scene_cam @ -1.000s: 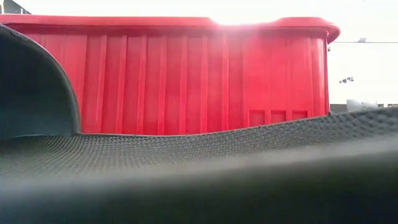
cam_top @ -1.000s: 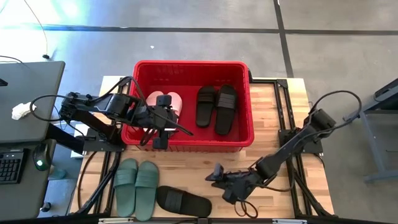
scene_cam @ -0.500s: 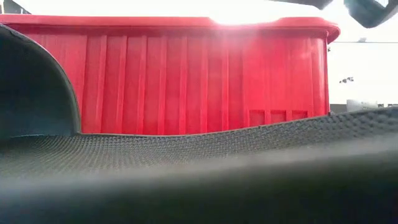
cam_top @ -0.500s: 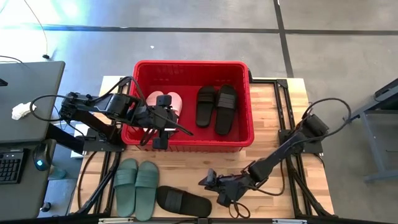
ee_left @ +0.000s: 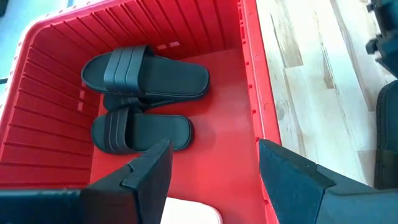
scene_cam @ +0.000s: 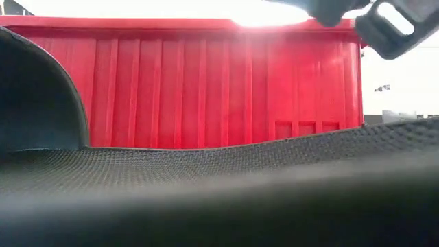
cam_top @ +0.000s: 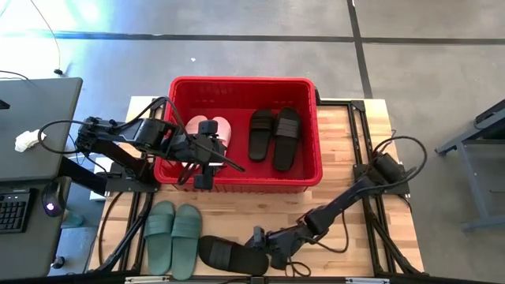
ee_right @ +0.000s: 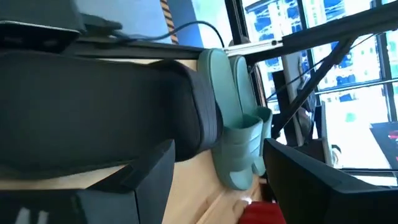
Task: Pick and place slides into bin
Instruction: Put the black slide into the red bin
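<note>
At the near edge of the table [cam_top: 347, 201], the right hand [cam_top: 258, 239] reaches low toward the loose black slide [cam_top: 230, 255]. Its fingers are spread apart and hold nothing. The high view puts them at the right end of that slide, and the right wrist view shows the black slide [ee_right: 99, 118] filling the upper left, above the left finger, though contact cannot be made out.

That black slide lies with its long axis across the table, roughly parallel to the near edge. Just to its left sits the green pair [cam_top: 173, 229], side by side, long axes running from the near edge toward the bin [cam_top: 312, 126].

Over the left half of the bin, the left hand [cam_top: 207, 154] hangs with its fingers apart, holding nothing, above the pink pair [cam_top: 221, 126]. A black pair [cam_top: 274, 138] lies in the right half, long axes running front to back.

From the left wrist view, the black pair [ee_left: 146, 99] shows on the bin's smooth floor [ee_left: 224, 124], with a pale corner of a pink slide [ee_left: 189, 211] between the fingers. The low view gives only the bin's red wall [scene_cam: 206, 89] behind a close, dark textured surface, with part of an arm at the upper right.
</note>
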Controlling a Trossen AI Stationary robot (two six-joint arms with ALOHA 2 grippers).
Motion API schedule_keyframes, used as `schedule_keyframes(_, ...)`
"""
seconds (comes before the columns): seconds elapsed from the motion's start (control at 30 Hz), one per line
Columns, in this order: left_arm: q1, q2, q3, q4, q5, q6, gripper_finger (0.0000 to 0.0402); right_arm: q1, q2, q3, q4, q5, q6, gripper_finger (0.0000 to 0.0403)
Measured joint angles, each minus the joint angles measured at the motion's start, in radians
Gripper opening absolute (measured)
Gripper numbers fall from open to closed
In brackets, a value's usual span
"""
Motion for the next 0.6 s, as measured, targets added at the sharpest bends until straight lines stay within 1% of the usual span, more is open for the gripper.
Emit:
schedule_keyframes(0.1, 0.000, 0.000, 0.000, 0.000, 0.000, 0.000, 0.0221, -0.012, 0.042, 0.059, 0.002, -0.004, 0.009, 0.0234)
schedule_keyframes(0.23, 0.000, 0.000, 0.000, 0.000, 0.000, 0.000, 0.0221, -0.037, 0.085, 0.128, -0.034, -0.086, -0.018, 0.0234)
schedule_keyframes(0.33, 0.000, 0.000, 0.000, 0.001, 0.000, 0.000, 0.0221, -0.057, 0.112, 0.153, -0.069, -0.136, -0.011, 0.0234)
schedule_keyframes(0.6, 0.000, 0.000, 0.000, 0.001, 0.000, 0.000, 0.0221, -0.080, 0.187, 0.205, -0.066, -0.235, -0.022, 0.0234)
